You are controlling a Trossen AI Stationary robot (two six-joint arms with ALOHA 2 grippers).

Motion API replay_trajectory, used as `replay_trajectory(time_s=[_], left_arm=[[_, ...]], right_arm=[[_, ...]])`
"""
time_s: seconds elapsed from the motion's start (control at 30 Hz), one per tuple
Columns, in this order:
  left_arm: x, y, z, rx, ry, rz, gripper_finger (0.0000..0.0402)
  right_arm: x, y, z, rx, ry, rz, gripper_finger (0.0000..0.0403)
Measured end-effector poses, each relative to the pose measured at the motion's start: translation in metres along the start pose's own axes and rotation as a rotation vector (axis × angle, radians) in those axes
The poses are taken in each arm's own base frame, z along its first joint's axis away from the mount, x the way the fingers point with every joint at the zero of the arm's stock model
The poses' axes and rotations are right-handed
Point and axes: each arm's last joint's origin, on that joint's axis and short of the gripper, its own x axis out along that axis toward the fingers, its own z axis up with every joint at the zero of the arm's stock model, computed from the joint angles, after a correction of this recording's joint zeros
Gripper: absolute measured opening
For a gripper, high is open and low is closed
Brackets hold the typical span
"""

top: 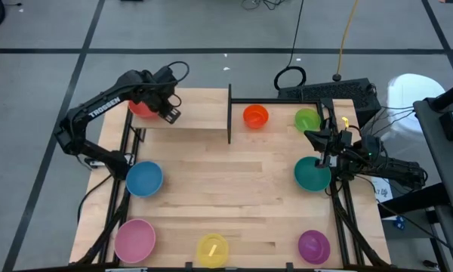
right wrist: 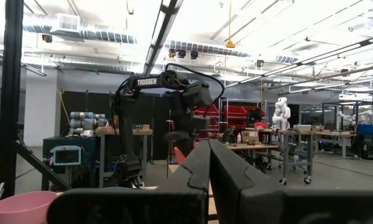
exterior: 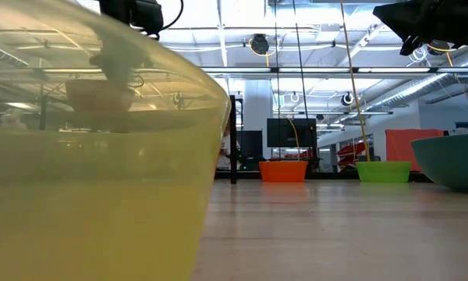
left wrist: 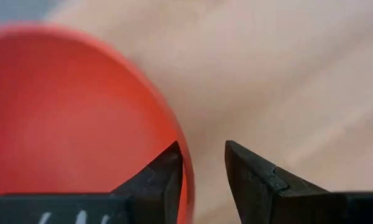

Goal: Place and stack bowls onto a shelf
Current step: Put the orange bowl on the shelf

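Left gripper (left wrist: 202, 165) over red bowl (top: 142, 108) on shelf (top: 192, 113), far left corner of table. Judged step: releasing bowl, or still gripping its rim. Best to lift straight up so fingers don't drag rim. Fingers slightly parted, straddling rim; contact unclear. Right gripper (right wrist: 208, 163) pressed together, empty, waiting above teal bowl (top: 311, 174).

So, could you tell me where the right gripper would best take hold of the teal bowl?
Probably by the rim. The teal bowl sits upright and open-side up, so a thin wall edge is exposed all round. The right gripper hangs near its upper right rim, so coming straight down there, one finger inside and one outside, looks simplest.
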Motion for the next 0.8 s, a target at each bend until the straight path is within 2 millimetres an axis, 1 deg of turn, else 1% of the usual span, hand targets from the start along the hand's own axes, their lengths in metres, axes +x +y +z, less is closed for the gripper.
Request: replay_trajectory(time_s=[0.1, 0.2, 0.27, 0.4, 0.5, 0.6, 0.67, 0.8], left_arm=[[-0.006, -0.005, -0.011, 0.025, 0.109, -0.088, 0.0124], [-0.01, -0.013, -0.023, 0.084, 0.221, -0.117, 0.0124], [-0.01, -0.023, -0.028, 0.103, 0.205, -0.143, 0.0124], [-0.018, -0.04, -0.039, 0.136, 0.229, -0.226, 0.0124], [-0.019, -0.047, -0.041, 0.192, 0.183, -0.126, 0.0124], [-0.019, -0.046, -0.042, 0.221, 0.14, -0.001, 0.0124], [-0.019, -0.044, -0.04, 0.217, 0.125, 0.038, 0.0124], [-0.018, -0.04, -0.039, 0.193, 0.123, 0.055, 0.0124]], right_arm=[[0.0, 0.0, 0.0, -0.001, 0.0, 0.0, 0.0], [0.0, 0.0, 0.0, -0.022, 0.0, 0.0, 0.0], [0.0, 0.0, 0.0, -0.029, 0.0, 0.0, 0.0], [0.0, 0.0, 0.0, -0.03, 0.001, 0.0, 0.0], [0.0, 0.0, 0.0, -0.048, 0.003, 0.001, 0.0], [0.0, 0.0, 0.0, -0.073, 0.001, 0.0, 0.0], [0.0, 0.0, 0.0, -0.072, -0.002, 0.0, 0.0], [0.0, 0.0, 0.0, -0.072, -0.002, 0.0, 0.0]])
